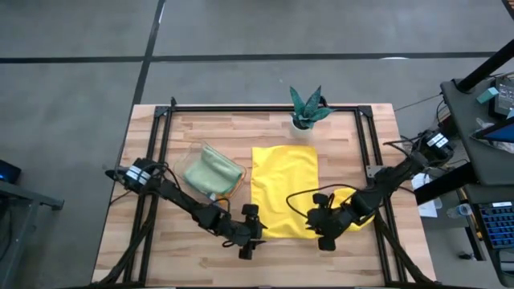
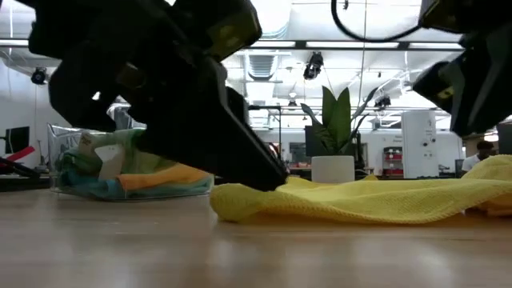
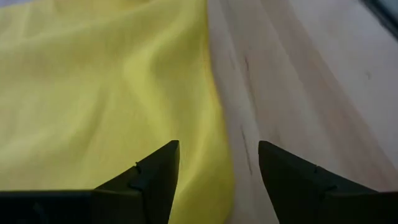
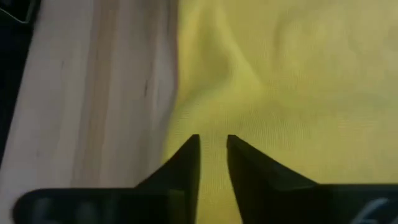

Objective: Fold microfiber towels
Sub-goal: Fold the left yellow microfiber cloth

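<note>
From above, a yellow towel (image 1: 284,189) lies spread flat on the wooden table (image 1: 152,241), with the left gripper (image 1: 254,236) at its near left corner and the right gripper (image 1: 323,234) at its near right corner; a second yellow cloth (image 1: 359,210) shows partly under the right arm. Beyond the left gripper, a pale green towel (image 1: 212,170) tops the clear tray (image 1: 233,189), and a potted plant (image 1: 307,108) stands past the towel's far edge. At table height, the yellow towel (image 2: 360,202) lies low with the left gripper's dark bulk at its end. In the left wrist view the left gripper (image 3: 218,163) is wide apart, holding nothing, straddling the towel's edge (image 3: 214,106). In the right wrist view the right gripper (image 4: 213,152) shows a narrow gap over yellow fabric (image 4: 292,87), gripping nothing.
</note>
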Robot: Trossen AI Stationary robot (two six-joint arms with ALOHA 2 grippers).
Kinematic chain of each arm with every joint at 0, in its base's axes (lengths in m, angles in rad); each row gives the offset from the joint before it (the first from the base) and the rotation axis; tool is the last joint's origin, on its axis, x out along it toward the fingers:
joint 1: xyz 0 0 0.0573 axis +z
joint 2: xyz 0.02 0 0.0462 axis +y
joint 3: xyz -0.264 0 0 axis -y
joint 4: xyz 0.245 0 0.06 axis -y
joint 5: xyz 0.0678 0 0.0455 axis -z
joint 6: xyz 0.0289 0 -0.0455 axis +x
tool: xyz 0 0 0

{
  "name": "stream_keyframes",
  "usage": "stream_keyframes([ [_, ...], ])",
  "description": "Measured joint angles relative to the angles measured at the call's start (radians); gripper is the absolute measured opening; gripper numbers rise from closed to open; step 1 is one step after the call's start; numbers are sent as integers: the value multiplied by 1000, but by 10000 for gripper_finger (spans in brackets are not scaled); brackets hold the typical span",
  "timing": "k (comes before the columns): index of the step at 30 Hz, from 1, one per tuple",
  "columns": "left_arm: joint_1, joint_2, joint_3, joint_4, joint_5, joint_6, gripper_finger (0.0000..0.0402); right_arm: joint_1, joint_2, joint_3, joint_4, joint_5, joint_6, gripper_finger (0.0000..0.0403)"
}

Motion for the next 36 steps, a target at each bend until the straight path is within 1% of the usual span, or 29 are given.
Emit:
stream_keyframes([
  [4,0,-11,-5,-76,-10,-39,203,12,43,4,2,-22,24,129],
  [8,1,-11,-12,-90,-11,-50,201,32,105,8,1,-30,37,181],
  [11,0,-12,-12,-90,-11,-51,186,38,145,15,9,-31,50,201],
  [13,0,-12,-13,-98,-11,-55,167,38,174,15,7,-17,56,204],
  [15,0,-11,-14,-110,-11,-79,144,38,200,15,7,-13,64,197],
  [18,1,-11,-14,-146,-9,-122,100,38,213,16,23,-10,47,173],
  [23,2,-15,-17,-148,-6,-128,15,33,211,16,35,13,18,113],
  [24,2,-16,-17,-148,-5,-128,8,33,209,16,35,13,15,98],
  [28,1,-17,-16,-149,-2,-123,6,33,206,16,35,14,5,31],
  [29,1,-17,-15,-148,0,-123,4,33,205,16,34,13,-3,20],
  [36,0,-53,-13,-156,3,-117,1,33,165,34,28,13,-57,9],
])
